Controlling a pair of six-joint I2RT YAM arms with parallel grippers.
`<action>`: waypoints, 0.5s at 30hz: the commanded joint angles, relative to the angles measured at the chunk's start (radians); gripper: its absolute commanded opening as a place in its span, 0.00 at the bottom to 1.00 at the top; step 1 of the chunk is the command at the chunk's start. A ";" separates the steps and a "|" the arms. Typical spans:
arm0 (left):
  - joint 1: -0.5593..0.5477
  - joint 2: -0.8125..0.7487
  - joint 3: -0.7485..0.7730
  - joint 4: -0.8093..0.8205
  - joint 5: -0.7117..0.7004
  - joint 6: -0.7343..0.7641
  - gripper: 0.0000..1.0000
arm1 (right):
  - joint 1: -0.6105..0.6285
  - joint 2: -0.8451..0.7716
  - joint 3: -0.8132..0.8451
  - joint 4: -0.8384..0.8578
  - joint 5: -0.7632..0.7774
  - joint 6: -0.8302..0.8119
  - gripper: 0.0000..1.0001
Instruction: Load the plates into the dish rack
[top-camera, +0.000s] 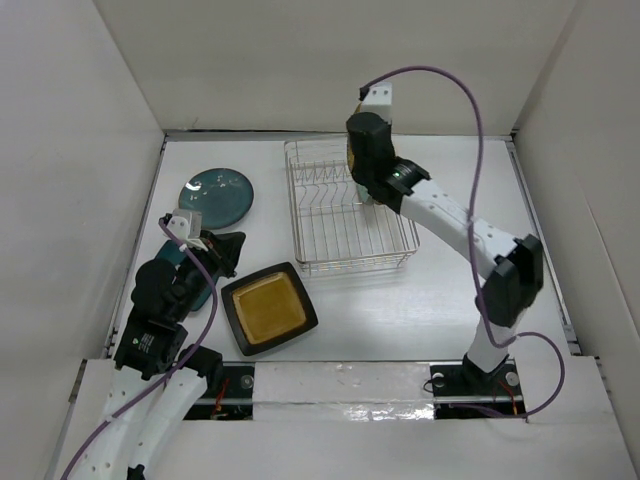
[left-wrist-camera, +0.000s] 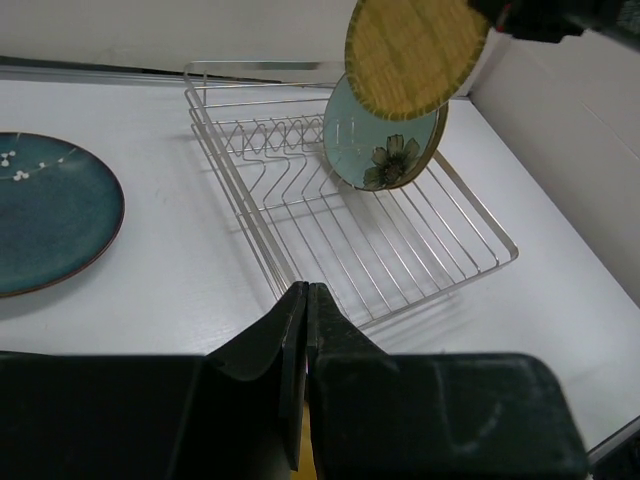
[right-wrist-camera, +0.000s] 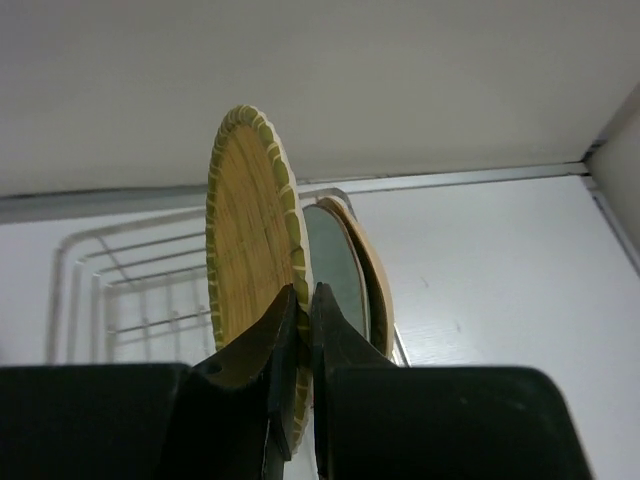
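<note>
The silver wire dish rack (top-camera: 350, 212) stands at mid-table. A pale blue flowered plate (left-wrist-camera: 385, 135) stands upright in it. My right gripper (right-wrist-camera: 303, 295) is shut on the rim of the yellow grid-patterned plate (right-wrist-camera: 250, 260) and holds it upright just above the rack, next to the flowered plate (right-wrist-camera: 350, 265). One dark teal plate (top-camera: 215, 195) lies flat left of the rack. A second teal plate (top-camera: 198, 292) lies partly hidden under my left arm. The black square plate with amber centre (top-camera: 268, 308) lies at the front. My left gripper (left-wrist-camera: 305, 297) is shut and empty beside it.
White walls enclose the table on the left, back and right. The rack's raised wire sides (left-wrist-camera: 480, 235) and upright tines (left-wrist-camera: 270, 150) stand above the table. The right arm's elbow (top-camera: 510, 275) hangs over the table's right side.
</note>
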 joint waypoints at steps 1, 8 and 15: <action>0.003 0.013 0.006 0.028 -0.012 -0.008 0.00 | 0.002 0.100 0.172 -0.077 0.158 -0.099 0.00; 0.003 0.020 0.006 0.028 -0.014 -0.014 0.03 | -0.008 0.219 0.224 -0.104 0.172 -0.130 0.00; 0.003 0.027 0.007 0.030 -0.011 -0.011 0.07 | -0.040 0.244 0.168 -0.085 0.106 -0.124 0.00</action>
